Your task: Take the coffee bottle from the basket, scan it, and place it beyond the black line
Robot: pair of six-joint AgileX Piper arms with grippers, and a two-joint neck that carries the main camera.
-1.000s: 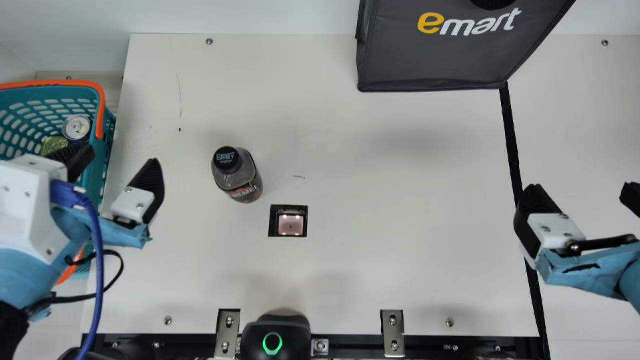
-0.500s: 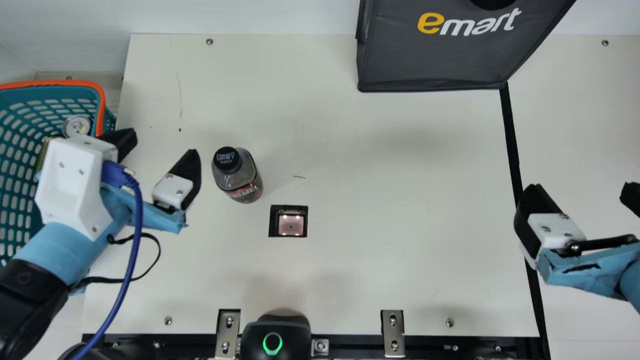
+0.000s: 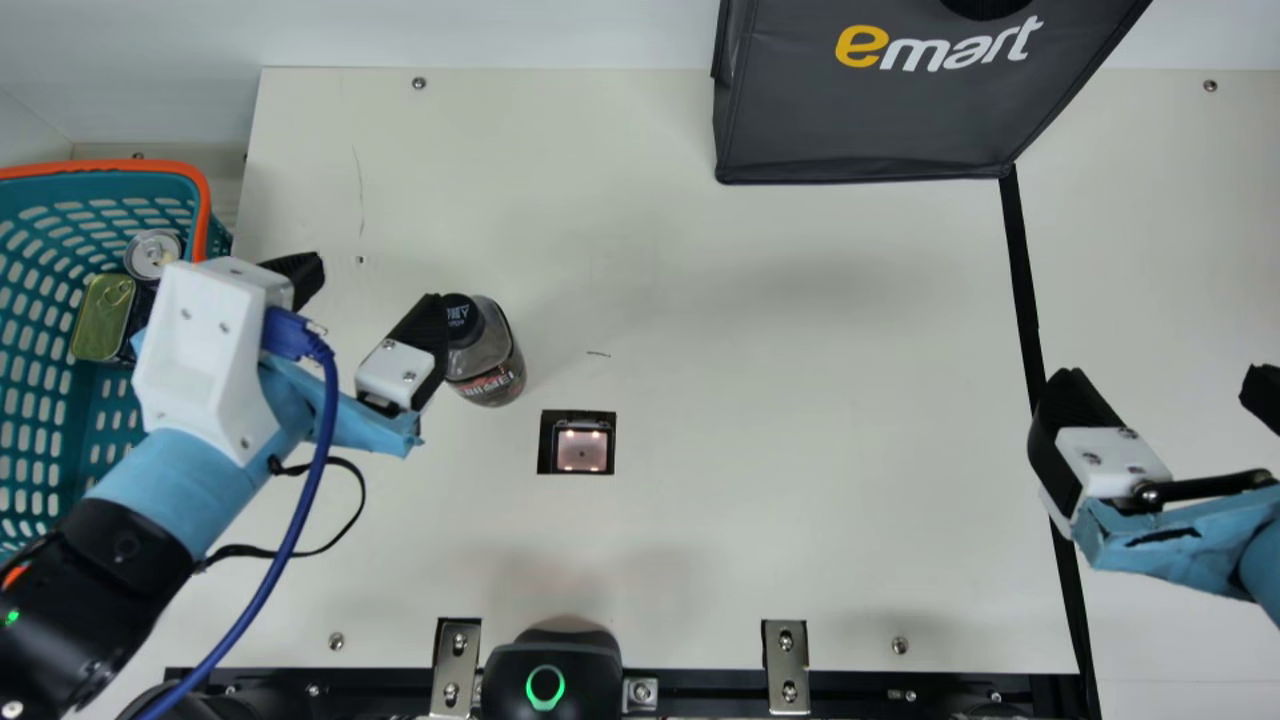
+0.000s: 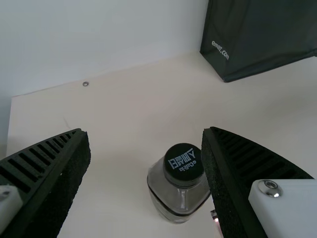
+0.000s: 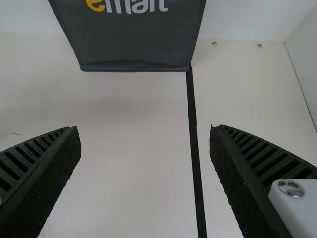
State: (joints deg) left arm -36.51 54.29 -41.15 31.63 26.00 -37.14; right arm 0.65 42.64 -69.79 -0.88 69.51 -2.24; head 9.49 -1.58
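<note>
Coffee bottle (image 3: 490, 355): upright on the desk (image 3: 750, 400), outside the basket (image 3: 30, 430), with its dark cap up; you have it on the basket's side of the black line (image 3: 1024, 290), well apart from the line.
Left gripper (image 3: 372, 283): your jaws here are wide apart and hold nothing; in the main view one jaw overlaps the bottle's cap, and in the left wrist view the bottle lies between the two, close to that same jaw and partly behind it. You cannot tell whether they touch.
Right gripper (image 3: 1163, 380): you have these jaws wide apart too, with nothing in hold, by the black line.
Scanner window (image 3: 582, 449): lit, set in the desk, near the bottle.
Basket: teal with an orange rim, to your left; you can see a silver-topped can (image 3: 152, 252) and a flat gold-green tin (image 3: 103, 318) inside.
Bag (image 3: 860, 120): dark grey, at the far side of your desk, its lower corner at the line's far end.
Black device (image 3: 590, 665): at your near edge, showing a green ring.
</note>
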